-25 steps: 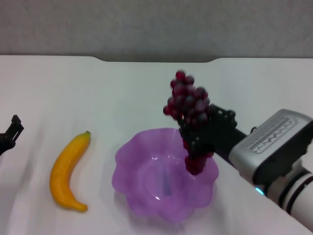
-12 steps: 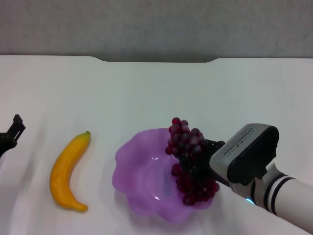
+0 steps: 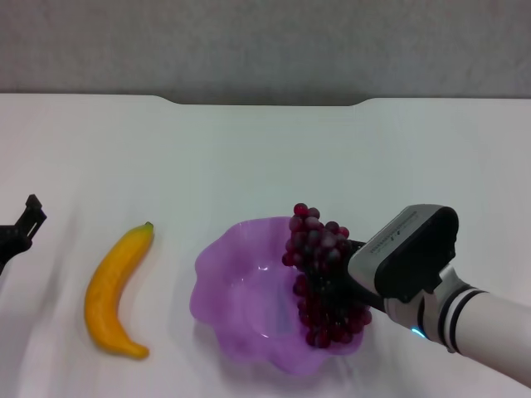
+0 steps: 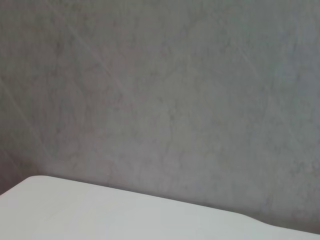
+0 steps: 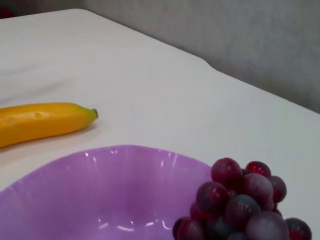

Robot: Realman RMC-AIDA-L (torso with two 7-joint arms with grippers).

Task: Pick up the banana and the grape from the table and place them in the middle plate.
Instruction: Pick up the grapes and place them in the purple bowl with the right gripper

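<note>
Two items belong in the translucent light purple plate with the scalloped, flower-shaped rim [image 3: 241,286], which sits near the front edge of the white bench [image 3: 249,157], about midway along it. The long bunch of glossy dark red-purple grapes [image 3: 322,278] lies against the plate's right-hand wall, its upper berries rising above the rim. The right gripper [image 3: 353,286] reaches in from the front right corner; the bunch and the wrist housing hide its fingers, so grasp or release cannot be told. For a clean drop, lower the bunch until its weight rests inside the plate, not on the rim, then part the fingers fully and withdraw straight up. The smooth curved yellow-orange banana [image 3: 116,292] lies on the bench left of the plate, apart from it. The left gripper [image 3: 18,232] waits near the left edge; its finger state also cannot be told.
</note>
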